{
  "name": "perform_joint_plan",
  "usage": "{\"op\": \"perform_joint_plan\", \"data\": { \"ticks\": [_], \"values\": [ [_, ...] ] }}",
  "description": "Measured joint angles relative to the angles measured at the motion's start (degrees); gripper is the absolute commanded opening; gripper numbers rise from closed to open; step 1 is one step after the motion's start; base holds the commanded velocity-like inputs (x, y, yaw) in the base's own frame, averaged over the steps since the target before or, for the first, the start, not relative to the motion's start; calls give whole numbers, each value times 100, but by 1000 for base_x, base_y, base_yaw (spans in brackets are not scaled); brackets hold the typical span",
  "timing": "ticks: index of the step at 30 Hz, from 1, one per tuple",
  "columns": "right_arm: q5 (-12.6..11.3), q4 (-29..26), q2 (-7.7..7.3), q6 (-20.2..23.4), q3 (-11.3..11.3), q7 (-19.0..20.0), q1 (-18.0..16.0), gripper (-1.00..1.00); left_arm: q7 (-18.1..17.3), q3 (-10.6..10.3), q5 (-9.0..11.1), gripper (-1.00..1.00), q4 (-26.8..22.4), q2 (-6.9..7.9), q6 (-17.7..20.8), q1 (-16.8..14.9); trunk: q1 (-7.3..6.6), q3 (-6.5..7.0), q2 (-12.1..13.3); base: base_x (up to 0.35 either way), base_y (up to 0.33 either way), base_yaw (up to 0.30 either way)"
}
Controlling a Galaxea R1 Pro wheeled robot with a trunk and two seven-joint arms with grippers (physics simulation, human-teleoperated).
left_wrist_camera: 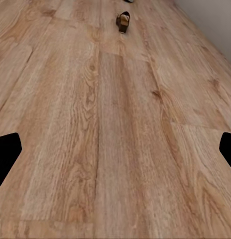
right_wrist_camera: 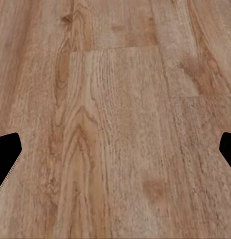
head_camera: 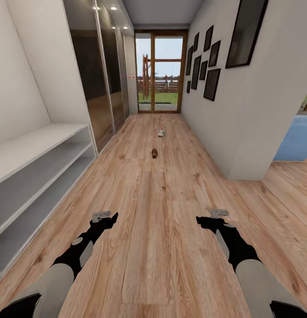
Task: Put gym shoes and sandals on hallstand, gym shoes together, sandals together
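Above the corridor floor (head_camera: 162, 212), both arms low and forward, left end effector (head_camera: 103, 216) and right end effector (head_camera: 217, 214) spread, empty.

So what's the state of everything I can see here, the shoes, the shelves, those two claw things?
Sandal: lying on the floor, mid-corridor, untouched.
Gym shoe: on the floor farther down, untouched.
Shelf unit: along the left wall, the visible shelves bare.
Left tool: open, empty, hovering over the floor.
Right tool: open, empty, hovering over the floor.
Glass door at the far end: looks shut.
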Motion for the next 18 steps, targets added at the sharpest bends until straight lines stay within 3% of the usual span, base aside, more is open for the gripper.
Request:
{"op": "perform_joint_plan", "data": {
  "ticks": [18],
  "values": [
    [0,-4,0,2,0,-1,0,100,-1,0,0,100,78,0,0,0,0,0,0,349,0,0]
  ]
}}
